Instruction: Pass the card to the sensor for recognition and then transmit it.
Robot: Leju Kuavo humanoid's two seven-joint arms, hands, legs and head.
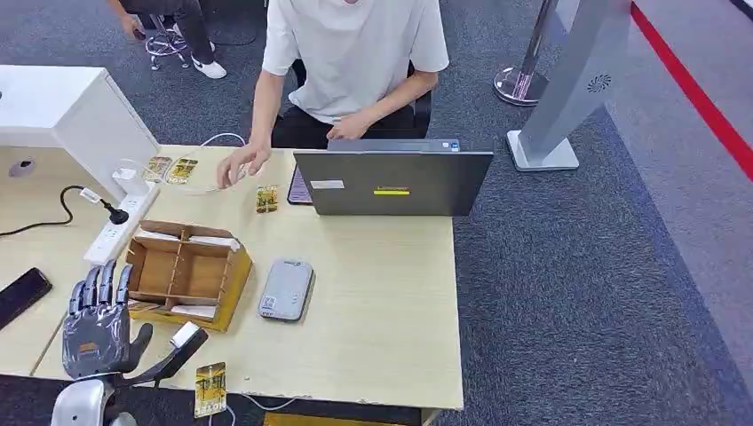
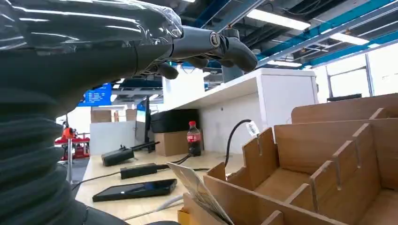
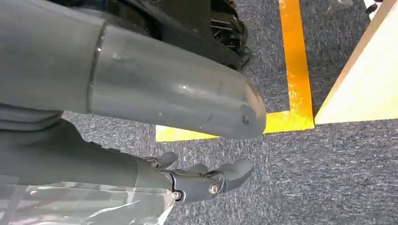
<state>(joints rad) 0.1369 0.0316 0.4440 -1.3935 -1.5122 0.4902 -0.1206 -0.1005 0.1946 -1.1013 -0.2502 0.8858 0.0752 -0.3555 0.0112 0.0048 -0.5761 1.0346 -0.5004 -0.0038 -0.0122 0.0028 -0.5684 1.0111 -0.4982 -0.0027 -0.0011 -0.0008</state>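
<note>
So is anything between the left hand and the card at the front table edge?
Nothing visible blocks it. The left hand hovers open beside the wooden organizer; the card lies to its right, apart from it, on bare table.

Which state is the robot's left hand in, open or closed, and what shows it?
Open. The left robot hand hovers beside the cardboard organizer, fingers spread apart, with nothing in it.

Sensor (image 1: 286, 289) right of organizer (image 1: 185, 274) — laptop (image 1: 393, 182) behind.
</note>
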